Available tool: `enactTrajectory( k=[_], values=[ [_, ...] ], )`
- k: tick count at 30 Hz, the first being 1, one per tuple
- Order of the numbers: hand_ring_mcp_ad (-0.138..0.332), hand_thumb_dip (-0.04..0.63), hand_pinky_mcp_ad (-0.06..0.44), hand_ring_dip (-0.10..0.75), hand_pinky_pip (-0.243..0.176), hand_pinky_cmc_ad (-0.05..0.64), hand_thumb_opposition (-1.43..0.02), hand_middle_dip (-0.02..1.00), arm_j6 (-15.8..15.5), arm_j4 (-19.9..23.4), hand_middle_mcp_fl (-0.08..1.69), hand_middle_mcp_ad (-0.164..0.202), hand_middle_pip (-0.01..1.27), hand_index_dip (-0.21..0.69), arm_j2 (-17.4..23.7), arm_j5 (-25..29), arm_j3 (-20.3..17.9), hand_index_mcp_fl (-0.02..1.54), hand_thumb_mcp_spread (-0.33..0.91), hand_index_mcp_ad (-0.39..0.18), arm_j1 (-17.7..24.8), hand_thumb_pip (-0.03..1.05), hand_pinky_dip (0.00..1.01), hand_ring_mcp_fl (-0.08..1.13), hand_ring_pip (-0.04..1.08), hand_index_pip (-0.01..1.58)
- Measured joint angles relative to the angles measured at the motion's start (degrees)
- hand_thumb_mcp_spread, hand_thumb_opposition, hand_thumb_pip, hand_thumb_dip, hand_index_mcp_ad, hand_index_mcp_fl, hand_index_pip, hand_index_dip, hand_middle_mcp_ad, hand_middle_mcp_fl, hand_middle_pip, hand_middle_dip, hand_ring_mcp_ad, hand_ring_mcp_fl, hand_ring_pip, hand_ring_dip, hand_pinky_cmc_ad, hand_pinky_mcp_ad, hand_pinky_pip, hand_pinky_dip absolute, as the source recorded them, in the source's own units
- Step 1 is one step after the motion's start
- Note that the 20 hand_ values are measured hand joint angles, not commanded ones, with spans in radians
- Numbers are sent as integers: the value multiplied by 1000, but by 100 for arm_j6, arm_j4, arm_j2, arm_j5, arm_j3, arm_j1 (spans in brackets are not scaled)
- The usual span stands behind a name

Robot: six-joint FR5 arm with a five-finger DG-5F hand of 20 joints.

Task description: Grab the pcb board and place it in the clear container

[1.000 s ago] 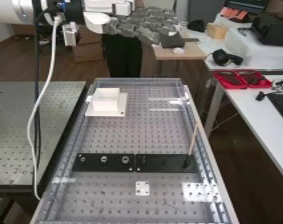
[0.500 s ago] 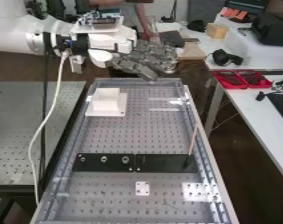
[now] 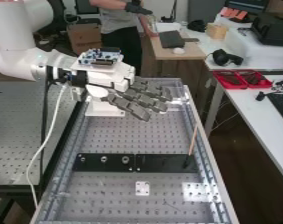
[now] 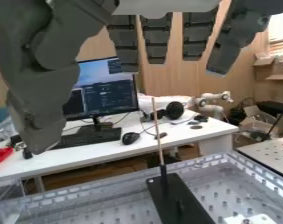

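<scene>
The dark grey hand [image 3: 143, 96] hangs above the far part of the perforated bench, its fingers straight and spread, pointing right in the high view. In the wrist view the hand [image 4: 38, 70] has nothing between thumb and fingers. A blue circuit board [image 3: 100, 56] sits on top of the white mount behind the hand; whether it is the task's board, I cannot tell. Clear walls [image 4: 225, 167] run around the perforated surface. The hand's white mount partly covers a white block [image 3: 106, 111] on that surface.
A black plate [image 3: 161, 162] lies across the middle, with a thin stick [image 3: 193, 140] upright at its right end. Nearer is a small white plate [image 3: 142, 188]. Red trays [image 3: 241, 80] stand on the side table [image 3: 258, 107]. A second perforated table [image 3: 28, 135] is on the left.
The arm and hand have come down and nearer, from beyond the bench's far edge to above its far part. The hand now partly covers the white block. The fingers stay straight.
</scene>
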Motion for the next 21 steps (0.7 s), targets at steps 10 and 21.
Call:
enactTrajectory(
  k=[10, 21],
  values=[
    [162, 175, 223, -12, -108, 279, -805, 75, -30, 207, 5, 94, 136, 49, -407, 53, -55, 147, 361, -14, -160, 628, 553, 0, 86, 632],
    [133, 218, 223, 7, -108, 279, -834, 84, 52, 448, 3, 80, 133, 16, -782, 80, 5, 70, 367, -38, -278, 668, 529, 0, 82, 1262]
  ],
)
